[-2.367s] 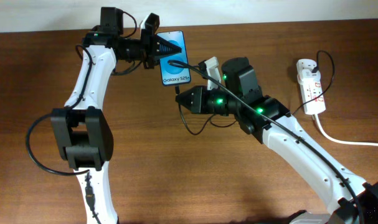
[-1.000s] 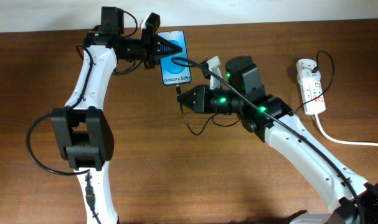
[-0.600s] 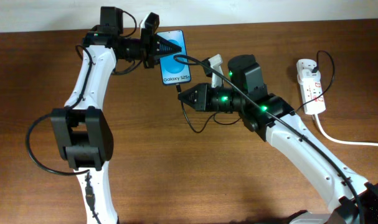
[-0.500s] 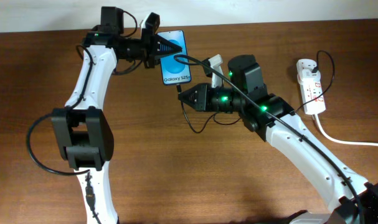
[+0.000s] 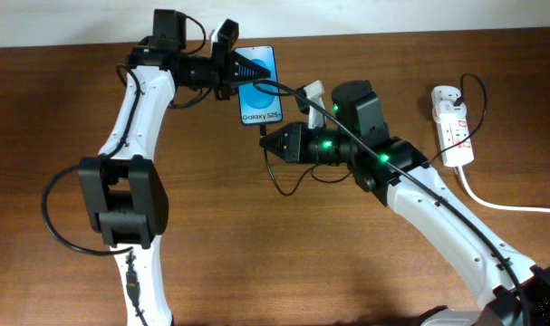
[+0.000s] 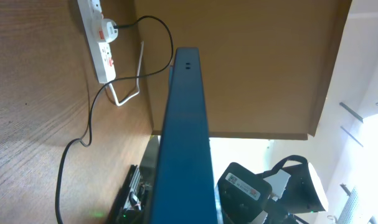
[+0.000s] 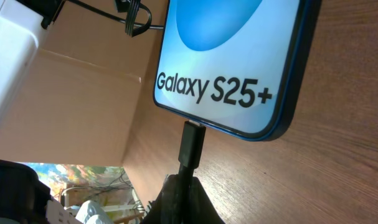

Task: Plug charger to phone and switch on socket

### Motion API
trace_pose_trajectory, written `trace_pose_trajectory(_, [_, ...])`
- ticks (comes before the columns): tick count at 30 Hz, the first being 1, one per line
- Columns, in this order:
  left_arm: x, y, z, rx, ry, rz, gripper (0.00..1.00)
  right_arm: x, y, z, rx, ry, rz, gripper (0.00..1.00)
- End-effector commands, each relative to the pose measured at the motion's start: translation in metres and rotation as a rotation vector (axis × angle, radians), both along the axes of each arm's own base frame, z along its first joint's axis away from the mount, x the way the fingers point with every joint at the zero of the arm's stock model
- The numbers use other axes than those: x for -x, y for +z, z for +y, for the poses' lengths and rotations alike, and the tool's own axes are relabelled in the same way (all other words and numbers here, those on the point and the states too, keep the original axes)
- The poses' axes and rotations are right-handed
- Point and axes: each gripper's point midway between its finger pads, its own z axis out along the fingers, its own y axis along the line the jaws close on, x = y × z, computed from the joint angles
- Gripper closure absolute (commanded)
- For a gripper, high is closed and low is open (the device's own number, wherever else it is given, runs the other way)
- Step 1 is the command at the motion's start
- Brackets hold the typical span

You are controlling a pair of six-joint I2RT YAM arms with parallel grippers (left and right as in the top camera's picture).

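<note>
Right wrist view: charger plug (image 7: 192,144) is nosed up against the bottom edge of the phone (image 7: 238,56), just under the "Galaxy S25+" lettering. It's touching, but I can't tell if it's fully home.
Right end effector (image 7: 178,186): pressed together on the back of the plug, directly below the phone's bottom edge, port dead ahead.
Axis: the plug's long axis runs close to the phone's long axis, leaning a touch off it. My read is that the push has to go straight along that line, or the tip jams.
Left end effector (image 5: 231,69): pinching the phone near its top left corner, screen facing up. The phone is clear of the surface (image 5: 211,226).
Left arm pose: comes up the left side of the phone, then bends in level toward it.
Right arm pose: reaches in from the phone's lower right, wrist aimed at the bottom edge.
Charger cable (image 6: 58,186): thin black line trailing away from the phone toward the socket (image 5: 453,127).
Socket: well right of the phone, beyond the right arm's elbow. The right arm is nearer, so the switch looks like its job.
</note>
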Motion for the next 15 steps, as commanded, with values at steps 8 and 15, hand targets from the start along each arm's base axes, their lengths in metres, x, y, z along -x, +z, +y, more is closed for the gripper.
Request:
trace_pose_trajectory(8, [0.011,0.01,-0.01,0.052,-0.054,0.009,1.0,-0.012,0.006,-0.006,-0.005,-0.019,-0.048,0.73])
trace_pose_trajectory(15, [-0.007,0.008,0.024,0.039,0.028,-0.006,1.0,-0.016,0.007,-0.018,0.003,-0.034,-0.054,0.59])
